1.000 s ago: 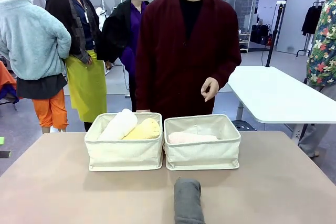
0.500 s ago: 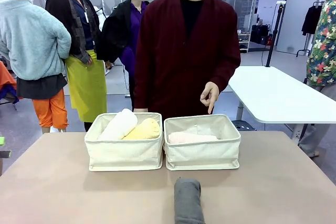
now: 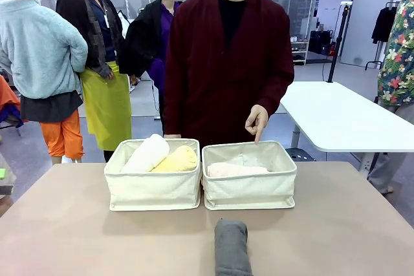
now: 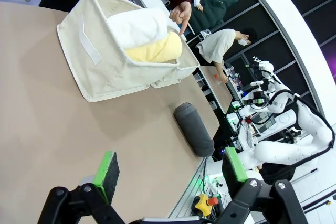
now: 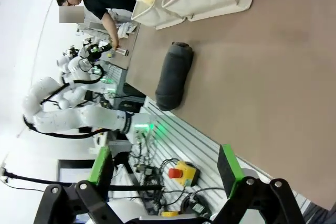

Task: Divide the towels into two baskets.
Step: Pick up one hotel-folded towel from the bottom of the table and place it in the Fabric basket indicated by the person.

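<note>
Two cream baskets stand side by side mid-table. The left basket (image 3: 152,191) holds the white towel (image 3: 147,153) and the yellow towel (image 3: 176,158). In the right basket (image 3: 250,192) lies the pink towel (image 3: 236,170). The dark grey towel (image 3: 231,247) rests on the table near the front edge. A person's hand (image 3: 257,121) points a finger down over the right basket. My left gripper (image 4: 170,174) is open above the table, facing the left basket (image 4: 105,59) and the grey towel (image 4: 194,128). My right gripper (image 5: 163,163) is open too, off the table's front edge, with the grey towel (image 5: 173,74) ahead.
The person in a dark red cardigan stands at the far side behind the baskets. A white table (image 3: 336,117) stands at the back right. Bare brown tabletop (image 3: 65,224) lies on both sides of the grey towel. An emergency button (image 5: 176,173) sits below the front edge.
The person's hand has dropped lower and now points a finger down at the right basket. Towels and baskets have not moved.
</note>
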{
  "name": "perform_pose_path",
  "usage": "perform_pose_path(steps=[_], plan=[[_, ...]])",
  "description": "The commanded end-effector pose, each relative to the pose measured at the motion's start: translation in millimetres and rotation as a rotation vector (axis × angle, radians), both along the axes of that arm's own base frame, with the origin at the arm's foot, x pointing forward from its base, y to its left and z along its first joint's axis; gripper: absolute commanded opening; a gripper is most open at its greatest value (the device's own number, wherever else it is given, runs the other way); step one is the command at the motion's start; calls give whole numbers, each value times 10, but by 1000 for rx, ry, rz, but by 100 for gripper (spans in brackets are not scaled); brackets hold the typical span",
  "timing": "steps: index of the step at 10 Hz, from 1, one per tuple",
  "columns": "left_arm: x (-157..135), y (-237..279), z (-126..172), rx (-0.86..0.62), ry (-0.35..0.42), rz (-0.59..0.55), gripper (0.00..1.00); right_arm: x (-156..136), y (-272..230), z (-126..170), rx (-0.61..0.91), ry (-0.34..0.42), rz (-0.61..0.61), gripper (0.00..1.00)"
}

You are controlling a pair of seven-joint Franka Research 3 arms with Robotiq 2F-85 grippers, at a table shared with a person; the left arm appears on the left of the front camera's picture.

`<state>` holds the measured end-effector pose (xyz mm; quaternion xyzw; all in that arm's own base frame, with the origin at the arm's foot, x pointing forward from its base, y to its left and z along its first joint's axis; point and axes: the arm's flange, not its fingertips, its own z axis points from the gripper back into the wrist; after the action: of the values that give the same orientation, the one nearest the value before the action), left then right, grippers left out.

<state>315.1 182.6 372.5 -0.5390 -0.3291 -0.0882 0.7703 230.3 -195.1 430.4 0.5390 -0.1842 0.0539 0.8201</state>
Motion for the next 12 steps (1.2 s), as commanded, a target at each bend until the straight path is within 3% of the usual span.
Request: perform_pose_path(steps=[1,8,12], plan=[[-27,5,22,-20,-8,5,100,-160,503,-31,-97,-58,1,100],[-27,5,22,-20,-8,5,100,517,2074,14,-320,178,168,100],[-27,5,22,-20,-8,5,100,766,3135,-298,-427,299,199,100]])
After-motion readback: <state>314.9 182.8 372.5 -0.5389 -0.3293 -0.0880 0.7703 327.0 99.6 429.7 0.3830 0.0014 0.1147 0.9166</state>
